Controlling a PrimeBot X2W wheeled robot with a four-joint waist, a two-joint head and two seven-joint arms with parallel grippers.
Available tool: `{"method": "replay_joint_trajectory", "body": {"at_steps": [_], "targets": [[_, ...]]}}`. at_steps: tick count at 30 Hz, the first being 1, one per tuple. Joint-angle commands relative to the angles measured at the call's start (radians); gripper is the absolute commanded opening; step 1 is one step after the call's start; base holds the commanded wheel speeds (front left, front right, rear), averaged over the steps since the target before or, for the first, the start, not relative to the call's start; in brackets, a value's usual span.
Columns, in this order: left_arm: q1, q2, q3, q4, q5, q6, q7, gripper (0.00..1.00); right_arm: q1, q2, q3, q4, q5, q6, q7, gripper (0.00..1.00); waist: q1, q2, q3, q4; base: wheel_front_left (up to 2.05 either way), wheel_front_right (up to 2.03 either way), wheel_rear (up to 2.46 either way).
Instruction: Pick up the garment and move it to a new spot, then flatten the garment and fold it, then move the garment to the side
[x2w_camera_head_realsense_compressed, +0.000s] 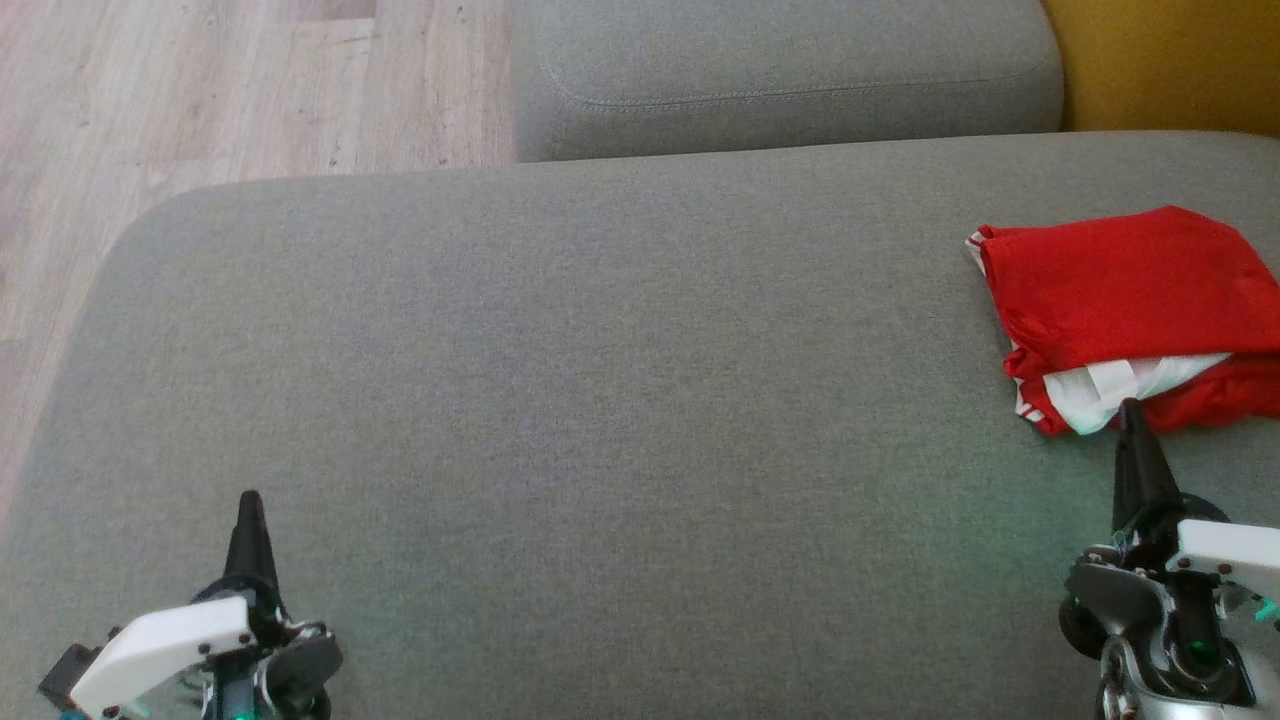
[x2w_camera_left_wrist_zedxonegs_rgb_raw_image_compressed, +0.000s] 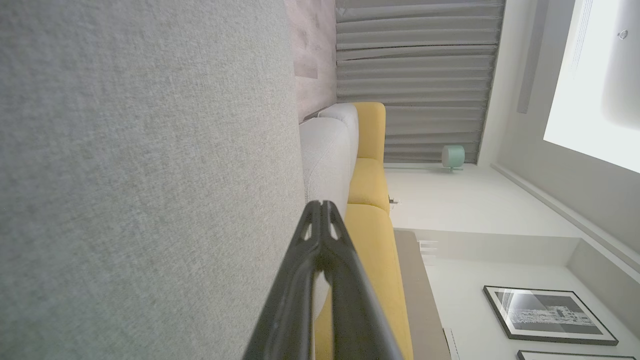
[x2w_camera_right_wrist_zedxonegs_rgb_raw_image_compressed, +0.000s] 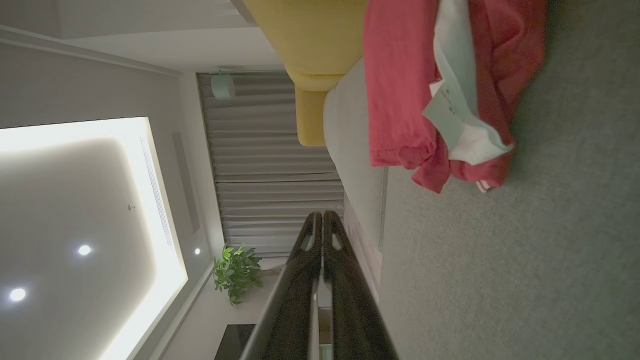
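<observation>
Garment (x2w_camera_head_realsense_compressed: 1125, 290): one, soft red cloth with white trim, folded, just beyond my right hand (x2w_camera_head_realsense_compressed: 1132, 410). Two hands, both closed, empty; left hand (x2w_camera_head_realsense_compressed: 250, 500) well apart. Grey woven sofa cushion (x2w_camera_head_realsense_compressed: 600, 380) beneath.

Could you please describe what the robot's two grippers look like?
Both the left gripper and right gripper have long black fingers tapering to a point, with small slots near the tips. Each wrist carries a white cover with dark screws over grey metal parts; a green light glows on the right one.

Garment (x2w_camera_head_realsense_compressed: 1130, 300) lies on cushion's (x2w_camera_head_realsense_compressed: 560, 380) right edge.
</observation>
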Motion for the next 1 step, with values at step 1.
{"method": "replay_joint_trajectory", "body": {"at_steps": [1], "targets": [[-0.052,0.006,0.042,-0.037,-0.005,-0.007,0.007,0.0,-0.018,-0.006,0.02,-0.04,0.007,-0.001,0.006,0.0,0.0,0.0,0.0,0.0,0.0,0.0,0.0]]}}
